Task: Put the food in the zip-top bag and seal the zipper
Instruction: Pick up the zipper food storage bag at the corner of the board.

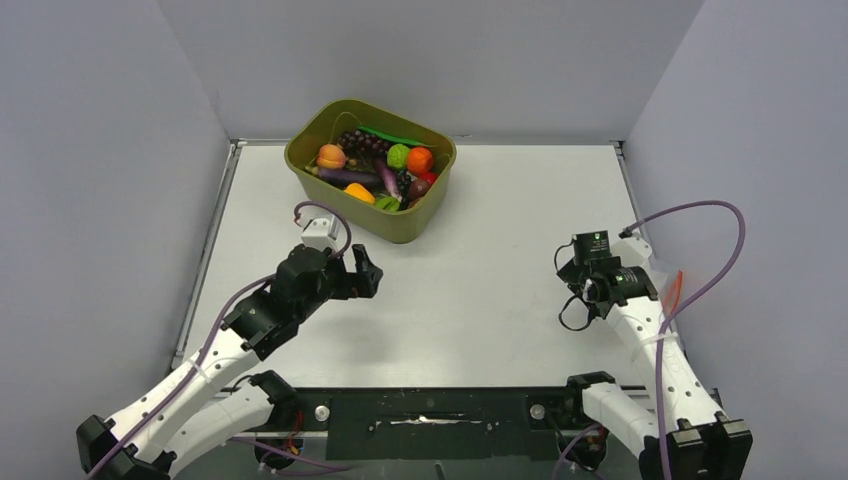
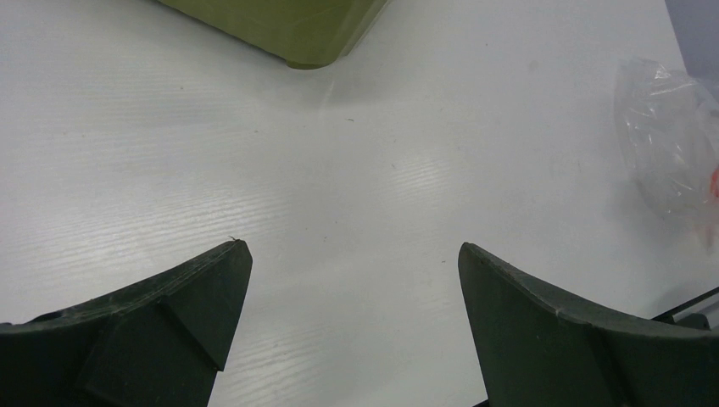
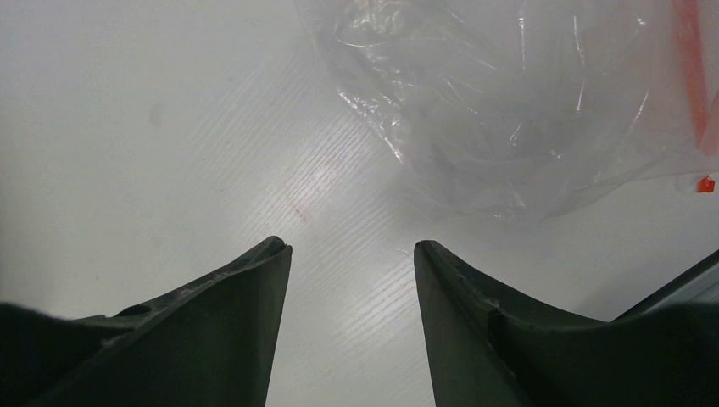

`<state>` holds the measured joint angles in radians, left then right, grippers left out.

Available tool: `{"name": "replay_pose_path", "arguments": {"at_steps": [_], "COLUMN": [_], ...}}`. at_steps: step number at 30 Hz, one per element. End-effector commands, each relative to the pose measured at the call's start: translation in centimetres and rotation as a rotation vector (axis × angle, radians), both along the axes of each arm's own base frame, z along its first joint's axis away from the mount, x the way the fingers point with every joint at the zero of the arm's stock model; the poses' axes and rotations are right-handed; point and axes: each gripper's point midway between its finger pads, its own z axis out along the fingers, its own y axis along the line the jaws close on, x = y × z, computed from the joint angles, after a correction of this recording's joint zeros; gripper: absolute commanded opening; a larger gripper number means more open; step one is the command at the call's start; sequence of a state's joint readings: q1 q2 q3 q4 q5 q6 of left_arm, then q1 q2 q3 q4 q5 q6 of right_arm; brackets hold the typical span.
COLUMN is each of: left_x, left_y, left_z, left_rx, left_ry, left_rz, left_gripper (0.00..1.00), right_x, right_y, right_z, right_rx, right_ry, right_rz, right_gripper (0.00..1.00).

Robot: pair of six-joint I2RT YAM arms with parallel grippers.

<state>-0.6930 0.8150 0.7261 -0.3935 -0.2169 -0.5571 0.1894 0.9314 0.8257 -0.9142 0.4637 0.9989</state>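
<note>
Top view: food (image 1: 372,168) all sat inside the olive-green tub (image 1: 400,226) at the far side of the table (image 1: 480,270), left of centre. Orange and green round fruits, dark grapes, purple eggplants, a yellow-orange pepper and green beans were heaped together there.

Zip-top bag (image 3: 509,110) lay flat and crumpled on the table at the right edge, just beside the right arm and well apart from the tub. It looked empty. The zipper (image 3: 690,76) ran along the bag's right side in the right wrist view as a red-orange strip; whether it was sealed could not be told.

Left gripper (image 2: 352,254) hovered over bare table, near side of the tub, fingers spread wide with nothing between them.

Right gripper (image 3: 352,248) hung above the table with the bag just ahead of its tips, fingers parted by a narrower gap, holding nothing and not touching the bag
</note>
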Motion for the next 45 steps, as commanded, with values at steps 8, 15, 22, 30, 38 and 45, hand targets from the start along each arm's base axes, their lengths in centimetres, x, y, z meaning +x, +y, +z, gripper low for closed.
{"name": "replay_pose_path", "arguments": {"at_steps": [8, 15, 22, 30, 38, 45], "left_x": [-0.1, -0.1, -0.3, -0.7, -0.7, -0.8], "left_y": [-0.4, -0.4, -0.2, 0.1, 0.3, 0.3], "left_z": [1.3, 1.4, 1.5, 1.8, 2.1, 2.1], "left_rx": [-0.038, -0.029, -0.032, -0.041, -0.048, -0.051], "left_ry": [-0.132, -0.132, -0.136, -0.146, -0.162, -0.167], "left_rz": [-0.056, -0.062, -0.063, -0.061, -0.057, -0.057], "left_gripper": [0.94, 0.94, 0.93, 0.93, 0.92, 0.91], "right_x": [2.2, 2.0, 2.4, 2.2, 2.1, 3.0], "right_y": [-2.5, -4.1, -4.6, -5.1, -4.9, -3.3], "right_z": [-3.5, -5.7, -6.4, -6.3, -6.1, -4.9], "right_rx": [0.032, 0.028, 0.013, -0.01, -0.009, 0.011], "right_ry": [-0.016, 0.033, 0.063, 0.065, 0.063, 0.026], "right_rz": [-0.079, -0.127, -0.123, -0.122, -0.098, 0.058], "right_gripper": [0.48, 0.52, 0.47, 0.18, 0.0, 0.0]}}
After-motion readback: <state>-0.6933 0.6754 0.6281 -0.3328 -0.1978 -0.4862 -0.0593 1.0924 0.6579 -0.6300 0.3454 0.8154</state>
